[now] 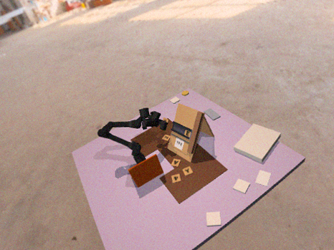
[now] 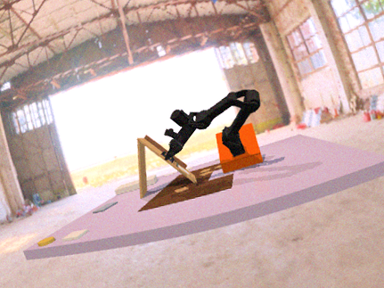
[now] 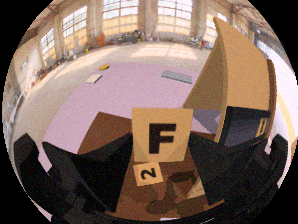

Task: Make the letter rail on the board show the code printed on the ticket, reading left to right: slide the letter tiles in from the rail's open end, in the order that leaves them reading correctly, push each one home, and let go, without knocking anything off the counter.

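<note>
Black and angular, the hand (image 1: 165, 123) (image 2: 169, 156) (image 3: 161, 137) gripped a square, wood-toned F tile (image 3: 162, 134) beside the sloping board (image 1: 189, 115) (image 2: 184, 173) (image 3: 247, 75).

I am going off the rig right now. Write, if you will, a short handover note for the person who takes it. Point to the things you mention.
Claw (image 1: 164, 125) (image 2: 168, 158) (image 3: 161, 137): closed on the F tile (image 1: 166, 120) (image 3: 144, 120), just off the left end of the rail (image 1: 179, 129) (image 3: 240, 131).
Board (image 1: 187, 114) (image 2: 142, 170) (image 3: 247, 75): standing upright on its supports.
Done: one rail tile (image 1: 187, 132) (image 3: 261, 128), toward the right end; letter unclear.
Left: F not in yet; four loose tiles (image 1: 187, 170) lie on the brown mat (image 1: 205, 169) (image 2: 215, 188). Ticket (image 1: 179, 144) unreadable here; check order first.
</note>
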Motion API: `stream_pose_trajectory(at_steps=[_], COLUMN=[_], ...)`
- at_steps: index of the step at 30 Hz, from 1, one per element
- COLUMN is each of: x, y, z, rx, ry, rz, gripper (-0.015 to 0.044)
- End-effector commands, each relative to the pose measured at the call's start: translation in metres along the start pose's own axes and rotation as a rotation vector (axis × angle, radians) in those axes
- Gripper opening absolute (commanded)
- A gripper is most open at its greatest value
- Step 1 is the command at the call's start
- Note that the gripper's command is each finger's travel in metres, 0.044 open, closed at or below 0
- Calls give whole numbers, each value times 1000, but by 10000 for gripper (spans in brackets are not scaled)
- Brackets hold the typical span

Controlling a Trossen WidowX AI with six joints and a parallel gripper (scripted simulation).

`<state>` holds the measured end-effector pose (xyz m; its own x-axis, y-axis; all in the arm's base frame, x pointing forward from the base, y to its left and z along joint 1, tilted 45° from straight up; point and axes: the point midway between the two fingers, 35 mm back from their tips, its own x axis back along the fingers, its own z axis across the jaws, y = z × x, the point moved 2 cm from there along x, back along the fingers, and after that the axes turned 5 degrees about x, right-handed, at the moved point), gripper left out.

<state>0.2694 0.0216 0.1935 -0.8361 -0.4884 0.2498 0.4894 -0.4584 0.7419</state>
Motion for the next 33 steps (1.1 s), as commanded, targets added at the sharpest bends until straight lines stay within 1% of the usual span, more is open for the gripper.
stream_pose_trajectory(at_steps=[1,33], x=[0,0], y=[-1,-2], z=[-2,-18], rx=[3,3], ry=[2,2], rz=[3,3], gripper=[0,0])
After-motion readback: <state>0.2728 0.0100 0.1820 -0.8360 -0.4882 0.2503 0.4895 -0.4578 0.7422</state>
